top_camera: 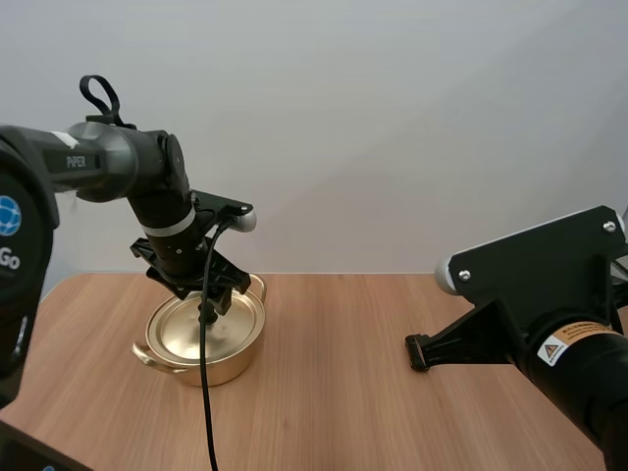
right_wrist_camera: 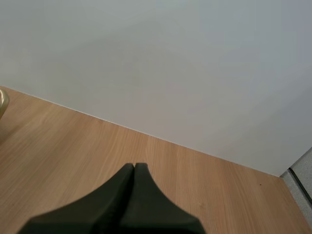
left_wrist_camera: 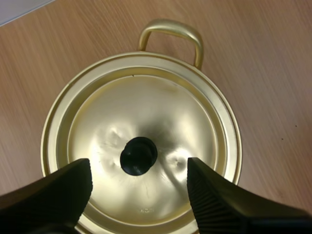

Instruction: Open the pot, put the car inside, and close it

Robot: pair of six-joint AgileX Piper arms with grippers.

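Observation:
A gold pot [top_camera: 234, 363] with two loop handles stands on the wooden table at the left, its gold lid [left_wrist_camera: 146, 107] seated on it. The lid's black knob [left_wrist_camera: 139, 156] sits at its centre. My left gripper [top_camera: 211, 297] hangs just above the lid, open, with its two fingers [left_wrist_camera: 63, 190] on either side of the knob and apart from it. My right gripper [top_camera: 420, 351] is held high over the table at the right. In the right wrist view its fingers [right_wrist_camera: 134, 195] lie together as one dark wedge, holding nothing.
Bare wooden table [top_camera: 334, 392] stretches between the pot and the right arm. A plain white wall rises behind the table's far edge. The pot's handle just shows off to the side of the right gripper.

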